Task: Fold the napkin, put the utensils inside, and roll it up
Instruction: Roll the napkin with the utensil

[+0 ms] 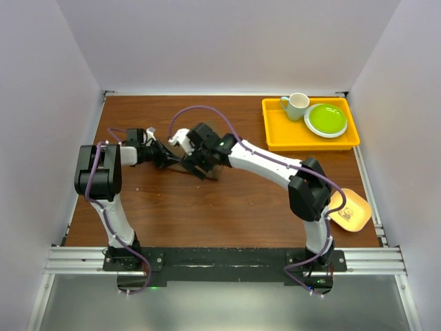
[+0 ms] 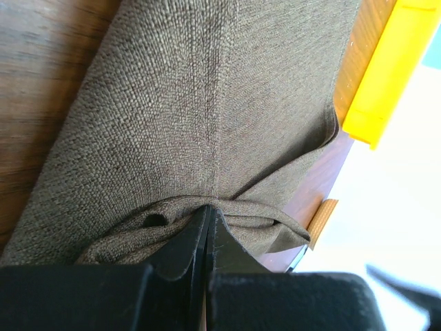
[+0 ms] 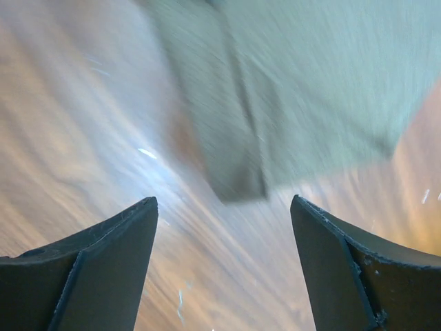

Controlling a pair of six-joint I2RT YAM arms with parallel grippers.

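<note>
The left hand is clenched on the near edge of the napkin, its jaws pressed together with a bunched fold of brown cloth between them. From that pinch the napkin runs away toward 12 o'clock in the left wrist view, lying flat in layers on the wooden surface. The right hand is released, jaws spread wide with nothing between them, poised over bare wood; a corner of the napkin lies just beyond its fingertips at 12 o'clock, blurred in that view. Seen from above, both hands meet left of centre, at about 10 o'clock on the surface. At 2 o'clock sits a yellow tray holding a pale cup and, beside it, a green plate. At 4 o'clock, near the edge, lies a small yellow dish.
</note>
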